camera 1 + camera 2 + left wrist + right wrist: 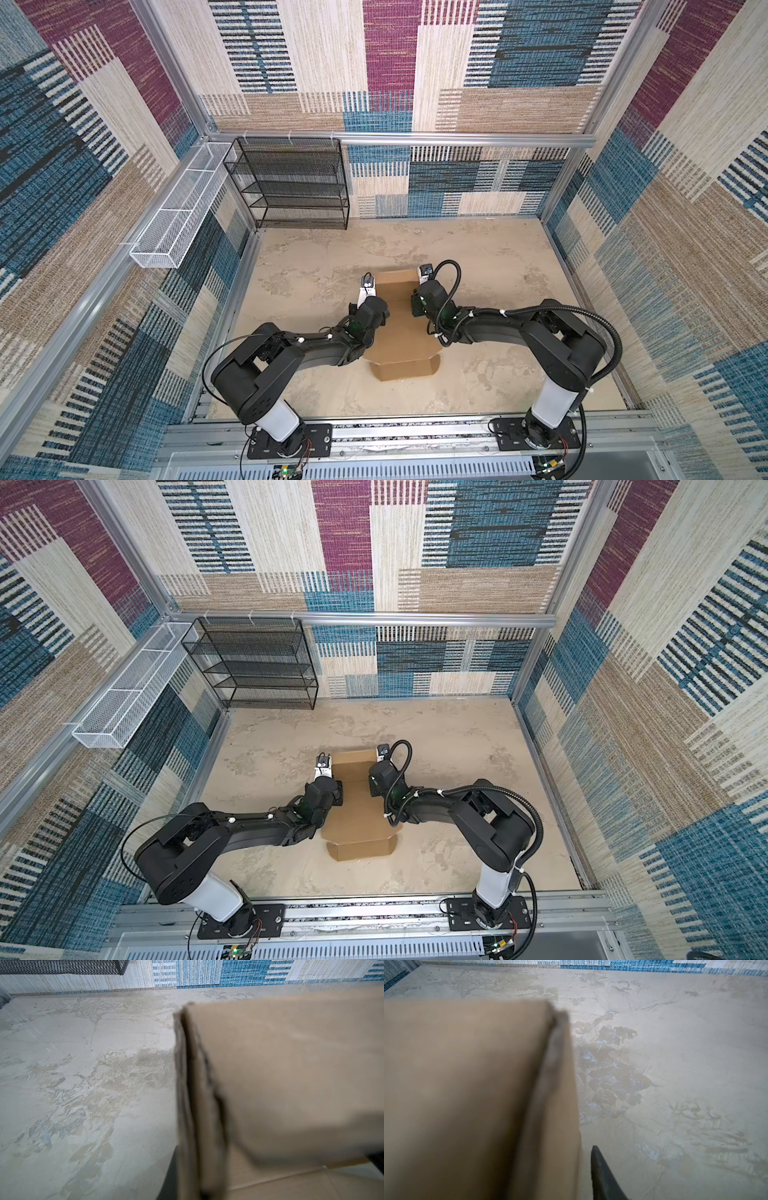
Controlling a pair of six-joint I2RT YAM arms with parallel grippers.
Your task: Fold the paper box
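Observation:
The paper box is brown cardboard lying in the middle of the table in both top views, with its far panel raised and a near flap folded up. My left gripper reaches down at the box's left edge. In the left wrist view it is shut on the upright left side wall, seen edge-on. My right gripper is at the right edge. In the right wrist view its jaws straddle the right side wall, and one dark finger stands just clear of the cardboard. The other finger is hidden.
A black mesh shelf stands at the back left of the table. A white wire basket hangs on the left wall. Patterned walls close in three sides, and a metal rail with both arm bases runs along the front.

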